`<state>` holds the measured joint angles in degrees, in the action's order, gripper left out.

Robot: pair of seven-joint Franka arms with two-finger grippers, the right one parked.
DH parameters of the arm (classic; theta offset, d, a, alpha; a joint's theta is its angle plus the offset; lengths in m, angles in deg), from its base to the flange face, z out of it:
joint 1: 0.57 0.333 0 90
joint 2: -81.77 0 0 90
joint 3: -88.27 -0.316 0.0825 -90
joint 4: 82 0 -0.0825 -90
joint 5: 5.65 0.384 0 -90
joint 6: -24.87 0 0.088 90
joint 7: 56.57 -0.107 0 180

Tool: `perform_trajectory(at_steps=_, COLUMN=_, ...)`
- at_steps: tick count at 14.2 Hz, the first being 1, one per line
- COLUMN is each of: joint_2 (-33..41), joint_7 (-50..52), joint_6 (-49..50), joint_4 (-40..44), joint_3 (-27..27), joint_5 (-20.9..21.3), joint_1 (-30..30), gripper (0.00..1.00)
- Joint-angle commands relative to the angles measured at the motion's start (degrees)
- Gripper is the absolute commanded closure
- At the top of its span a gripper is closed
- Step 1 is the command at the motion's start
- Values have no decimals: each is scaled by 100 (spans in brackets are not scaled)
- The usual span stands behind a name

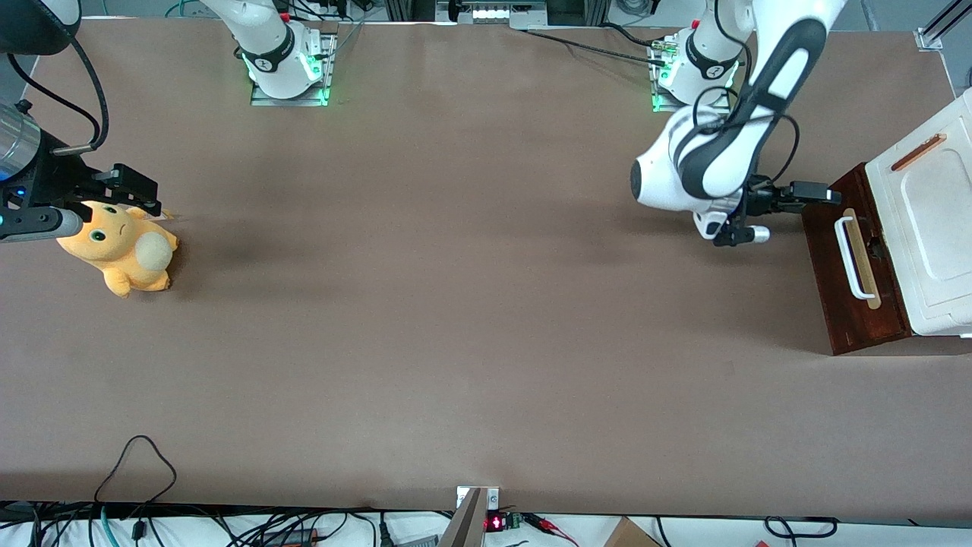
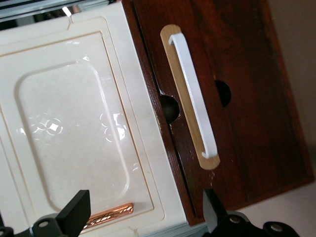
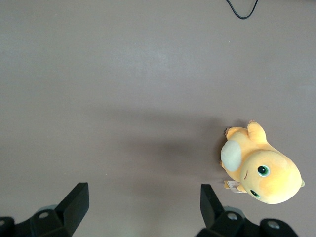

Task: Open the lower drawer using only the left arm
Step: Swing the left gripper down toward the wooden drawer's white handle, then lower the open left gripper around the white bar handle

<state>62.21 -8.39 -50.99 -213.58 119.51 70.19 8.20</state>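
Observation:
The lower drawer [image 1: 854, 319] is a dark red-brown wooden front with a half-round notch, below the upper drawer with its white bar handle [image 1: 852, 258] on a pale wood strip, at the working arm's end of the table. It stands in front of the white cabinet [image 1: 938, 220]. The left arm's black gripper [image 1: 826, 195] hovers over the drawer's corner farthest from the front camera, clear of the handle. In the left wrist view the gripper [image 2: 143, 216] is open and empty, its fingers [image 2: 75, 213] wide apart above the cabinet top's edge. The drawer front [image 2: 252, 103] and the upper drawer's handle [image 2: 195, 96] show there.
A copper bar [image 1: 917, 152] lies on the cabinet's recessed top and shows in the left wrist view [image 2: 109, 215]. An orange plush toy [image 1: 121, 254] lies toward the parked arm's end of the table and shows in the right wrist view [image 3: 261, 168].

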Motion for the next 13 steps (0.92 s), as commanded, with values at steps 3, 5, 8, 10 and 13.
perform_trajectory(at_steps=3, joint_2=-74, joint_7=201, joint_6=318, joint_4=202, joint_3=-162, joint_5=187, joint_1=1, gripper=0)
perform_trajectory(at_steps=5, joint_2=-301, joint_7=209, joint_6=317, joint_4=614, joint_3=-144, joint_5=-276, joint_1=-34, gripper=0)
perform_trajectory(at_steps=8, joint_2=-303, joint_7=183, joint_6=344, joint_4=958, joint_3=-110, joint_5=-728, joint_1=-43, gripper=0)
perform_trajectory(at_steps=10, joint_2=-347, joint_7=-70, joint_6=300, joint_4=1108, joint_3=-100, joint_5=-710, joint_1=36, gripper=0)
perform_trajectory(at_steps=13, joint_2=-959, joint_7=261, joint_6=150, joint_4=1117, joint_3=-153, joint_5=-27, joint_1=291, gripper=5)
